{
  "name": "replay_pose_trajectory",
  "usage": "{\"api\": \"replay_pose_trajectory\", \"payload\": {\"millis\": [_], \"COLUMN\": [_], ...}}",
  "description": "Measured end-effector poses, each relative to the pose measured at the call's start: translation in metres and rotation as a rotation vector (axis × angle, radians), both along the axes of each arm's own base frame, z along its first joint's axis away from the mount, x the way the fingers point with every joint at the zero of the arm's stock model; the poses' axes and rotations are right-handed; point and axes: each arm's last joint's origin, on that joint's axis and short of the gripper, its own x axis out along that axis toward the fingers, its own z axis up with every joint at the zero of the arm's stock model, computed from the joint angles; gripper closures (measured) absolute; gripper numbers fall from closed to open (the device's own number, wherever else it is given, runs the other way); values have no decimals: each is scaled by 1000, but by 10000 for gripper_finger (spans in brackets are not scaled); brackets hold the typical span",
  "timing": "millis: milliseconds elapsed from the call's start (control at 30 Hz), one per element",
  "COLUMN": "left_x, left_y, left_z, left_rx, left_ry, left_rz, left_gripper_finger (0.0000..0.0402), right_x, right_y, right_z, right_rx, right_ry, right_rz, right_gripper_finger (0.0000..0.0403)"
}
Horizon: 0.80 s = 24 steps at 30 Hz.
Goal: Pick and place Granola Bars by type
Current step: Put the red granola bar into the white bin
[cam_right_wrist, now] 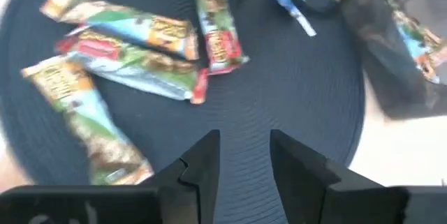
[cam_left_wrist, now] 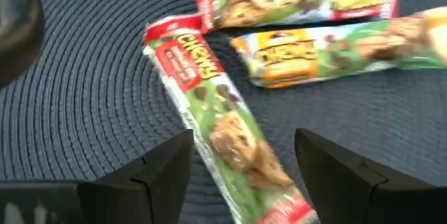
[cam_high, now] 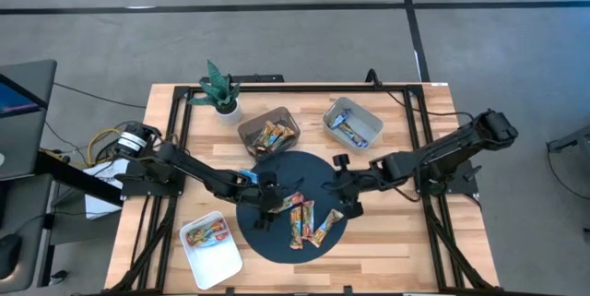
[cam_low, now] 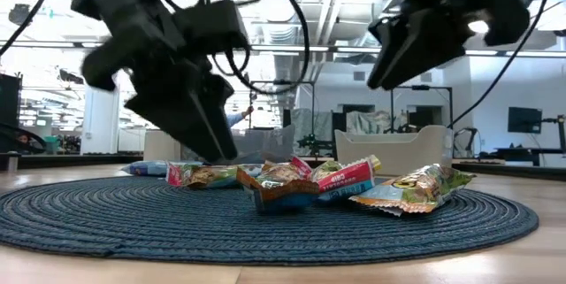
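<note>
Your left gripper (cam_left_wrist: 241, 172) sits low over the round dark woven mat (cam_high: 277, 241), just left of centre in the high view, fingers spread wide and empty. Between them, in the left wrist view, lies a red-ended green bar (cam_left_wrist: 223, 123), slanted across the gap and not yet touched. Two more Granola Bars (cam_left_wrist: 328, 25) lie just beyond it on the mat.

Your right gripper (cam_right_wrist: 241, 161) hovers above the right part of the mat, its fingers only narrowly apart and holding nothing. It points toward the same loose cluster, where a red-and-green bar (cam_right_wrist: 129, 67) overlaps its neighbours.

Outward from the mat, three containers share the counter (cam_high: 406, 250). A brown tray (cam_high: 253, 130) at upper centre of the high view already holds several multicoloured bars. A grey bin (cam_high: 369, 121) to its right holds blue-and-white ones. A white tray (cam_high: 221, 259) at lower left holds a few orange-red ones. A small potted plant (cam_high: 221, 93) stands toward the upper left.

Judged from this layout, sorting is well under way and the step in hand is the pick of the slanted bar by the left gripper. The next move calls for a short descent and a closing across the bar's narrow width. Keep clear of the two bars close beyond it. Then carry it to whichever container holds matching wrappers; the frames do not settle which that is.
</note>
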Motion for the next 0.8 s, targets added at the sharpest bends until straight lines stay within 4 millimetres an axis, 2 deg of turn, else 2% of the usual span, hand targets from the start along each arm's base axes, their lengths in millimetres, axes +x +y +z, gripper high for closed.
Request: {"api": "replay_pose_trajectory", "payload": {"millis": [200,467,600,800], "left_x": [7,5,4,2], "left_y": [6,8,8,8], "left_z": [-11,-13,-13,-14], "left_rx": [-18,-9,-7,-1], "left_ry": [21,55,68,83], "left_rz": [18,22,25,25], "left_gripper_finger": [159,169,206,284], "right_x": [-14,-16,-15,-15], "right_y": [7,12,12,11], "right_z": [3,3,3,3], "right_rx": [-7,-44,-47,-59], "right_ry": [-23,-26,-28,-35], "right_rz": [31,33,31,19], "right_gripper_finger": [285,285,285,285]}}
